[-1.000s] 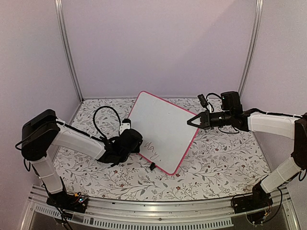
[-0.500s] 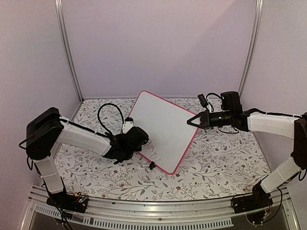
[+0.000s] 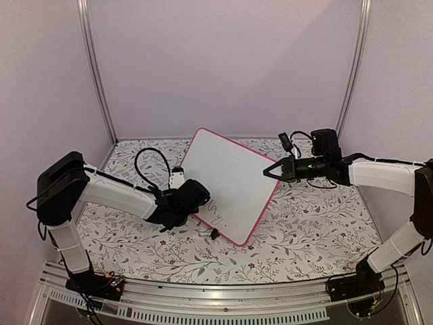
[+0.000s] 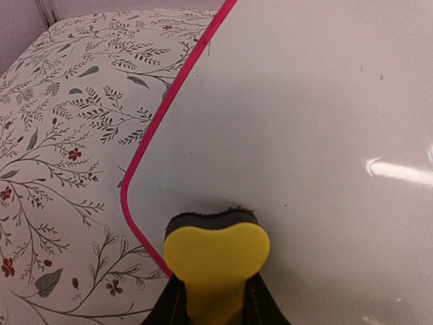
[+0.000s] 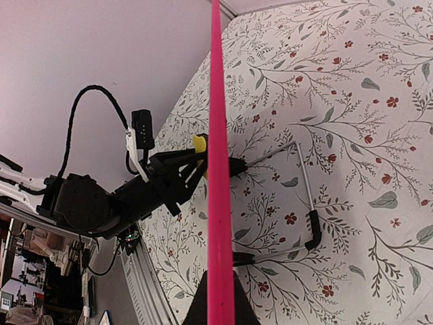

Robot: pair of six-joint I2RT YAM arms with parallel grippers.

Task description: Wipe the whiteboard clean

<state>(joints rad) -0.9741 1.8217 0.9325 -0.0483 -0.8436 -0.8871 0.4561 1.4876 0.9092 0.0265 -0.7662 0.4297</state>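
The whiteboard [image 3: 230, 177], white with a pink frame, stands tilted on the table with its face towards the left arm. Handwriting [image 3: 218, 217] remains near its lower corner. My left gripper [image 3: 200, 198] is shut on a yellow eraser [image 4: 216, 249] whose black felt presses flat against the whiteboard [image 4: 311, 128] close to its pink left edge. My right gripper [image 3: 271, 172] is shut on the board's right edge. In the right wrist view that pink whiteboard edge [image 5: 218, 156] runs straight up from the right gripper [image 5: 220, 305], and the eraser [image 5: 199, 142] shows on the left.
The table [image 3: 311, 223] carries a floral cloth. Behind the board a wire stand [image 5: 306, 196] with black tips rests on the cloth. A small black clip foot [image 3: 214, 234] sits at the board's lower edge. Metal posts [image 3: 95, 74] and pale walls enclose the area.
My left gripper has slid right with the eraser, onto the board's lower left part, covering the start of the writing. The right gripper and board have held still.
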